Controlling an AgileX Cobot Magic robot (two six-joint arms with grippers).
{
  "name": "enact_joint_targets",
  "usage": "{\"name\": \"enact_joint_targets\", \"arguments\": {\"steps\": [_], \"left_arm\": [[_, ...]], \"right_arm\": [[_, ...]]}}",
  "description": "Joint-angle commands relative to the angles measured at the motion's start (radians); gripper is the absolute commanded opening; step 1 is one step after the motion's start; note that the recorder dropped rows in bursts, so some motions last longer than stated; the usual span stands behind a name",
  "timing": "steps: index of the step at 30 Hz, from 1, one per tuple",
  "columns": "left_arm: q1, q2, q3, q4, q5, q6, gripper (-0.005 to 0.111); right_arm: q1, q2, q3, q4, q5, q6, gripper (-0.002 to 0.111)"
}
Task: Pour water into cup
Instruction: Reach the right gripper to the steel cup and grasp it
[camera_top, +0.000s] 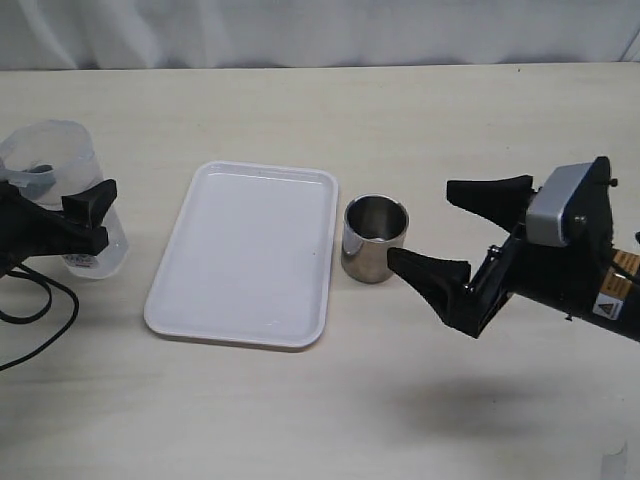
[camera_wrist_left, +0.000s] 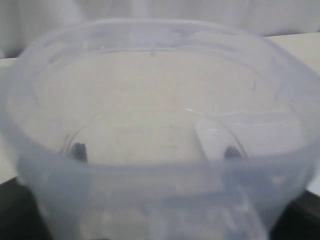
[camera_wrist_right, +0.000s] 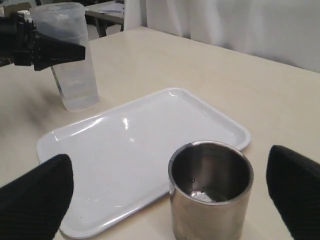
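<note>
— Where was the steel cup (camera_top: 375, 240)?
— Upright, just ahead of the right gripper's (camera_top: 424, 222) spread, empty fingers, close to one tip. A skewed advance could have tipped it or shoved it against the white tray (camera_top: 250, 300).
— And the water?
— Hard to see. The left gripper (camera_top: 88, 212) looked clenched round the plastic tumbler (camera_top: 55, 160). A harder squeeze might have buckled it and spilled.

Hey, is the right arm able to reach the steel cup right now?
Probably yes: the right gripper faces the cup with jaws wide open, nothing between them; the tray lies on the cup's other side.
</note>
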Motion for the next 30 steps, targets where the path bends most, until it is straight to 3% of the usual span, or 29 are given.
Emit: {"name": "enact_joint_targets", "arguments": {"steps": [1, 30], "left_arm": [[0.000, 0.000, -0.003, 0.010, -0.010, -0.003, 0.000], [0.000, 0.000, -0.003, 0.012, -0.010, -0.003, 0.000]], "right_arm": [[0.002, 0.096, -0.046, -0.008, -0.013, -0.065, 0.097], [0.002, 0.520, -0.349, -0.091, -0.081, -0.110, 0.097]]}}
